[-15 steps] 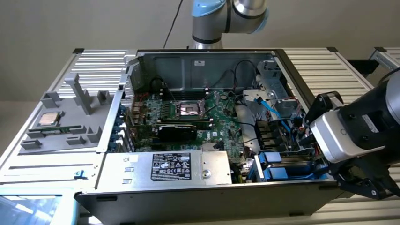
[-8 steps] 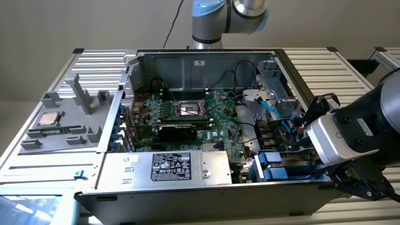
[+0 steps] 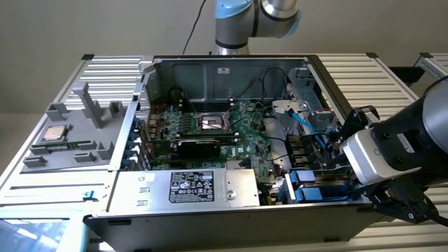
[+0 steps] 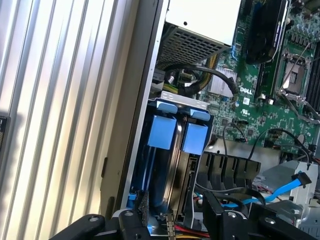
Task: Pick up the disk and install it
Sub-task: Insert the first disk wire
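Hovering over the computer case on the ribbed metal table, the tool gapes empty.

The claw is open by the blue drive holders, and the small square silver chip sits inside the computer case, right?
No. The small square silver chip lies outside the computer case, on the grey tray at the exterior view's left. The claw is open by the blue drive holders, as you said.
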Robot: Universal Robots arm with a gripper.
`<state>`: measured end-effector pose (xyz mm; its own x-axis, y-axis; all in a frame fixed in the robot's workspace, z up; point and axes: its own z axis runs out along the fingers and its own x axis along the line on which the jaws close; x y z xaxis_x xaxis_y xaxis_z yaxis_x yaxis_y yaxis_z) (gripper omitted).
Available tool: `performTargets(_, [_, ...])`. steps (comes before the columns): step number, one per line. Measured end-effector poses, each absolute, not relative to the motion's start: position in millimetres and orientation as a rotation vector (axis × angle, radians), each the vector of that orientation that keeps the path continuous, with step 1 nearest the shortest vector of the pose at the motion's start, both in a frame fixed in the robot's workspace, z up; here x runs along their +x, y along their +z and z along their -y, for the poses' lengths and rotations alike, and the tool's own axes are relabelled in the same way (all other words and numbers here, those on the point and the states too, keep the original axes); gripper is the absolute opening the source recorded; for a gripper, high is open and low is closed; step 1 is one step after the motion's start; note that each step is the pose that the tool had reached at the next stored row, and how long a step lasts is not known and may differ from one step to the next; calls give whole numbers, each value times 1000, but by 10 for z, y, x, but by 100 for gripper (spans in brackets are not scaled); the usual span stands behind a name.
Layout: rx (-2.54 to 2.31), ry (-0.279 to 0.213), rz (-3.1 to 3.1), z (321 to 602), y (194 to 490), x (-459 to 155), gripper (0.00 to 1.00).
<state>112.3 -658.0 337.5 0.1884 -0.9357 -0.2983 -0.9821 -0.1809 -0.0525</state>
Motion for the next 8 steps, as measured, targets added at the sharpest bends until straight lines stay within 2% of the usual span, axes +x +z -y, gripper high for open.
performTargets(3, [-2230,292,-1842,6576,3371,1138,54])
performTargets(4, [-2230,292,-1842,6575,3370,1146,47])
performTargets(6, [-2230,293,-1841,6575,3368,1160,47])
performTargets(7, [-2229,293,-1841,6575,3367,1167,40])
performTargets(8, [-2229,294,-1840,6575,3363,1174,40])
